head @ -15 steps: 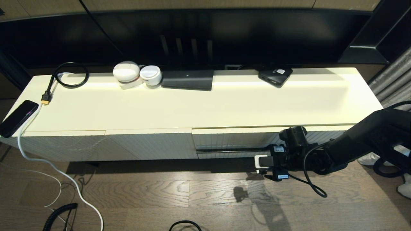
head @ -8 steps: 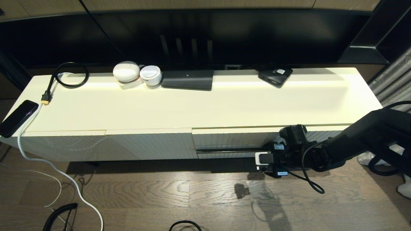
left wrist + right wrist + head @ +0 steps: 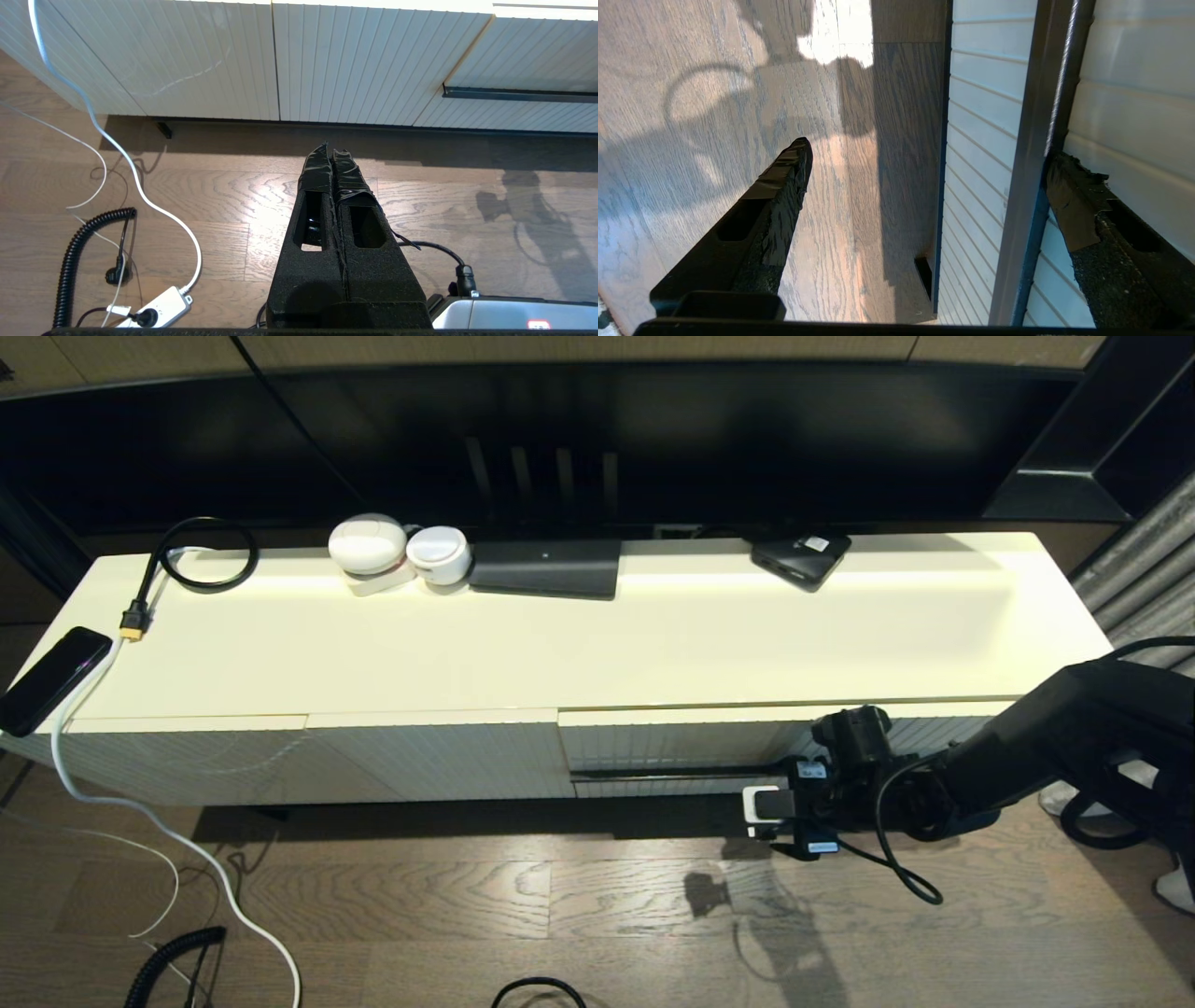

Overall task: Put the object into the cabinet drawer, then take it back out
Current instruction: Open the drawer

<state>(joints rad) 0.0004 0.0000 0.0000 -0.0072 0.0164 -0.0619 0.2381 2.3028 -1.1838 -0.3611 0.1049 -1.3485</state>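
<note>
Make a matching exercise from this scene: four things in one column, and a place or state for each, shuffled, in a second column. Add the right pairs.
Things:
1. right gripper
2. left gripper
3. phone
4. cabinet drawer

Places or states:
A. lies at the left end of the cabinet top
B. shut, hanging over the wood floor
C. closed, with a thin black bar handle across its ribbed front
D. open, one finger on each side of the bar handle

Pairs: 1-D, 2-B, 3-A, 4-C
</note>
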